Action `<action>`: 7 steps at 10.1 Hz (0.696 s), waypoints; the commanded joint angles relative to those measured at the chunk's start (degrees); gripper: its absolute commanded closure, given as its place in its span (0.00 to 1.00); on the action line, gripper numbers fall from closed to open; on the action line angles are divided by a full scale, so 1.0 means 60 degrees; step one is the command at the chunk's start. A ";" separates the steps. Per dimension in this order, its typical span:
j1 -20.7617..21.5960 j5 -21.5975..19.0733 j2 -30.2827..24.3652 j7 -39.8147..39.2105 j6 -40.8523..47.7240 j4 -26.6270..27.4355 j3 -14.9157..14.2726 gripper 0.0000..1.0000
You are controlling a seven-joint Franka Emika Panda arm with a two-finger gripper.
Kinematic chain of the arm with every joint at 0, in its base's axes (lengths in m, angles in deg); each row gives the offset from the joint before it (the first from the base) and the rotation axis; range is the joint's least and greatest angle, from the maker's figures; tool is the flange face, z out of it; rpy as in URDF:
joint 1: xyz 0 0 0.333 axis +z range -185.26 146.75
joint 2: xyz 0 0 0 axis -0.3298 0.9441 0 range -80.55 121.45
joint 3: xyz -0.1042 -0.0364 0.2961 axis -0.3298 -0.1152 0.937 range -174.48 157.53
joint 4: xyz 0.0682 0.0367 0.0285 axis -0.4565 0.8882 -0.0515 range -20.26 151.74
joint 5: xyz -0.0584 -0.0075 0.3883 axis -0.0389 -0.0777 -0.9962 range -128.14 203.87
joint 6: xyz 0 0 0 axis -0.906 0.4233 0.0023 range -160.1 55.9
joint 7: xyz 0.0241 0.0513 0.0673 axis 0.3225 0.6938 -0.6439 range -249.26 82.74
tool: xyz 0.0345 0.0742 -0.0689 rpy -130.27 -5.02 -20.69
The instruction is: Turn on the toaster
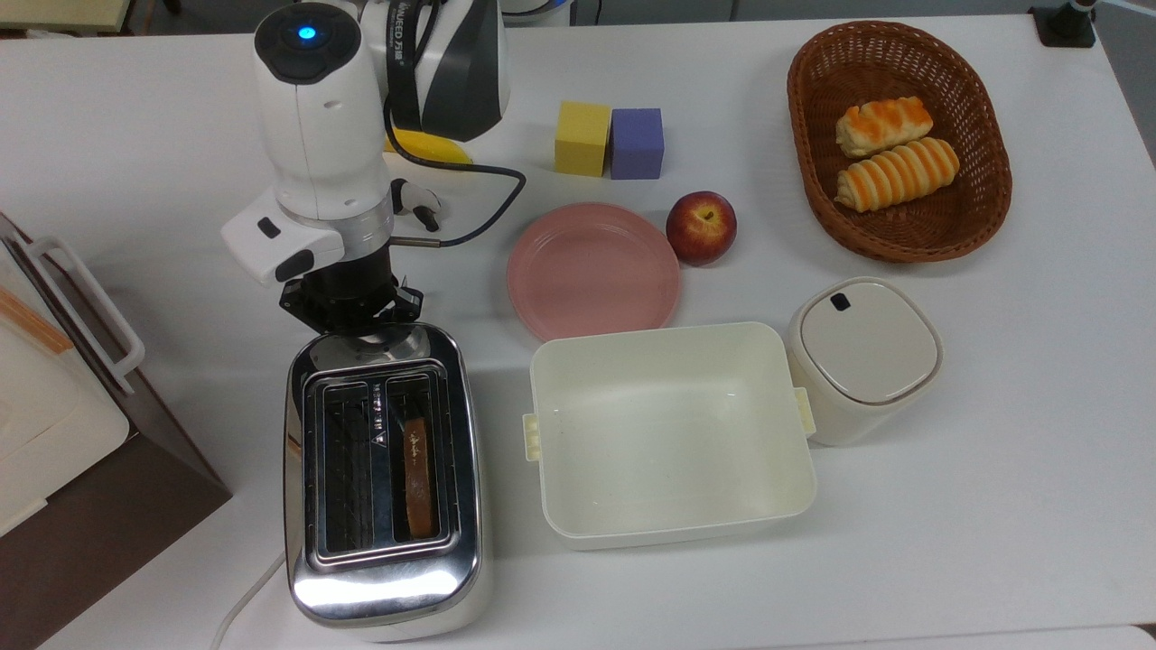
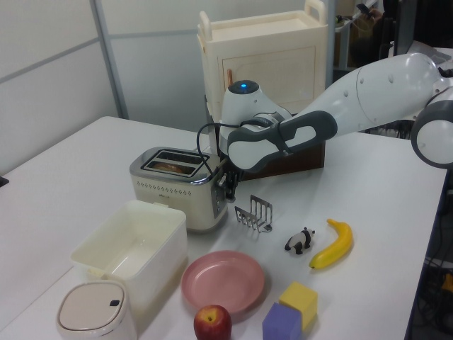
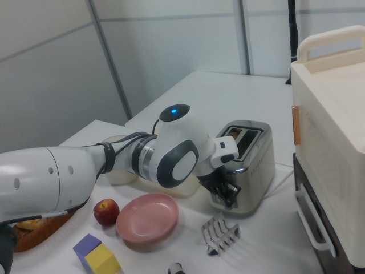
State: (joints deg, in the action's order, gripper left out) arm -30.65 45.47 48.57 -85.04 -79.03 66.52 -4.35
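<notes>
We see the gripper (image 3: 226, 191) low against the end face of the toaster (image 1: 381, 478), where the lever would be; it is clenched shut. The toaster stands on the table (image 1: 948, 506) directly in front of the gripper, touching it or very nearly. A slice of bread (image 1: 414, 474) sits deep in one slot, so we judge the lever to be at or near the bottom of its travel.

The main risk we see is the lever failing to latch. If we lift off before it catches, the slice springs up and the toaster does not start. If we press on past the stop, the force goes into the toaster's body, which may tip toward the gripper or skid along the table, dragging its white cord (image 1: 242, 600).

Just beside the gripper in the right view stands a small wire toast rack (image 3: 219, 234). A retreat that swings sideways or stays low may catch it and knock it over. A little farther out, to the right of the gripper in the left view, lie a toy panda (image 2: 300, 240) and a banana (image 2: 334, 244), which a wide sweep of the arm could brush.

On the toaster's far side from the cream tub sits the boxy cream and brown appliance (image 1: 54, 433). The cream tub (image 1: 668, 433) is just beside the toaster and would take the hit if the toaster slides.
</notes>
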 commanded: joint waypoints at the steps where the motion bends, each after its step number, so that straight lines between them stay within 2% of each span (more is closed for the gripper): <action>1: -0.0136 0.0329 0.0498 -0.0054 -0.0633 0.0221 0.0016 1.00; 2: -0.0136 0.0329 0.0483 -0.0040 -0.0618 0.0221 0.0002 1.00; 3: -0.0136 0.0242 0.0454 0.0018 -0.0575 0.0192 0.0002 0.66; 4: -0.0122 0.0314 0.0294 0.0149 -0.0487 0.0177 0.0002 0.01; 7: -0.0034 0.0256 -0.1225 0.0239 0.1718 0.0147 0.0089 0.00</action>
State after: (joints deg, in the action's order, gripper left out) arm -31.21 46.03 48.33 -84.94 -76.85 65.92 -4.44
